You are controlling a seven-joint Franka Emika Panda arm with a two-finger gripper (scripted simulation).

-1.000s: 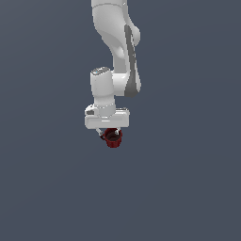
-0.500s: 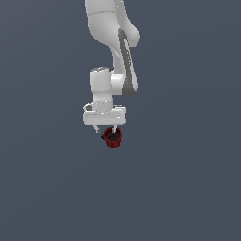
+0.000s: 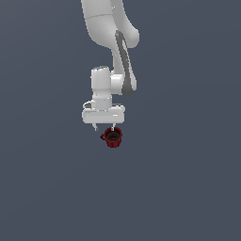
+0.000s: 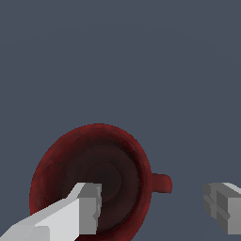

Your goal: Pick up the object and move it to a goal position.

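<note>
Dark red mug (image 4: 89,181), upright, handle to one side. Gripper (image 4: 153,204) apart: one finger (image 4: 87,204) inside the mug's rim, the other beyond the handle.

A plain, dark grey-blue table (image 3: 188,188) fills both views with no edge or marking showing, and 1 thing appears to stand on it: a small dark red mug (image 3: 113,137), upright, mouth up.

Matt, mottled dark red mug (image 4: 89,174); smooth white end effector (image 4: 153,207).
</note>
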